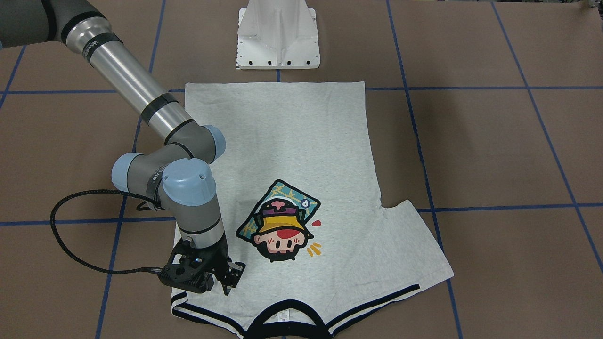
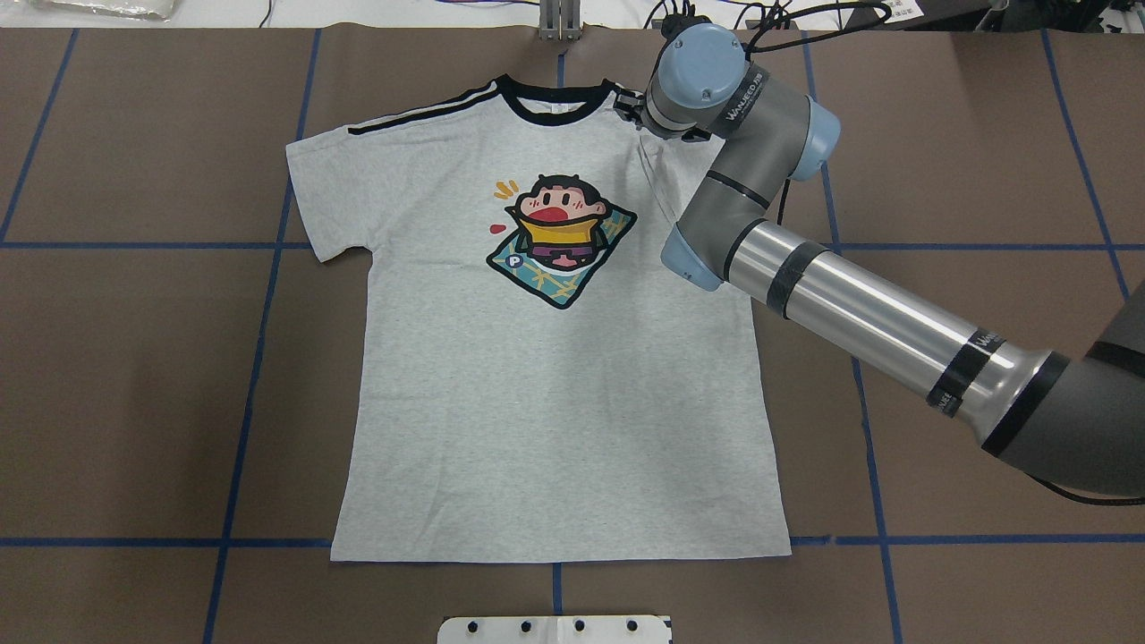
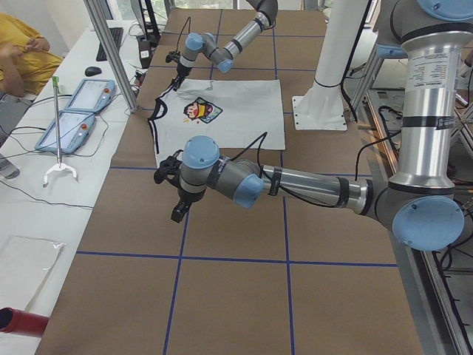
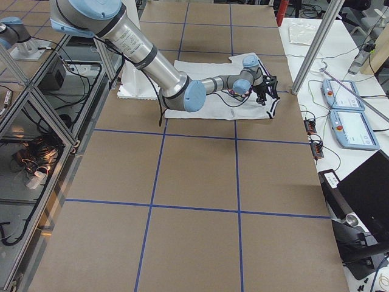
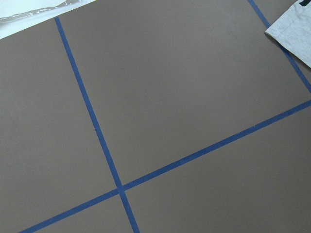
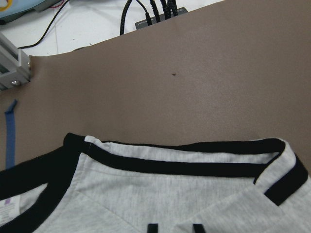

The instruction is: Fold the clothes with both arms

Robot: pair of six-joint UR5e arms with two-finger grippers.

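The grey T-shirt [image 2: 555, 385] lies flat, print up, collar [image 2: 555, 100] at the table's far side. Its left sleeve [image 2: 322, 188] is spread out; the right sleeve is folded in onto the body. My right gripper [image 2: 631, 105] points down at the shirt's right shoulder beside the collar, also in the front view [image 1: 226, 282]. In the right wrist view its fingertips [image 6: 153, 227] stand a little apart over the grey cloth [image 6: 160, 194], holding nothing. My left gripper [image 3: 176, 213] hovers over bare table off the shirt's left; I cannot tell its state.
The white base block [image 1: 278, 37] stands at the shirt's hem. Blue tape lines cross the brown table [image 2: 134, 358]. Two teach pendants [image 3: 74, 118] and cables lie on the white bench beyond the collar side. The left wrist view shows a sleeve corner [image 5: 291, 34].
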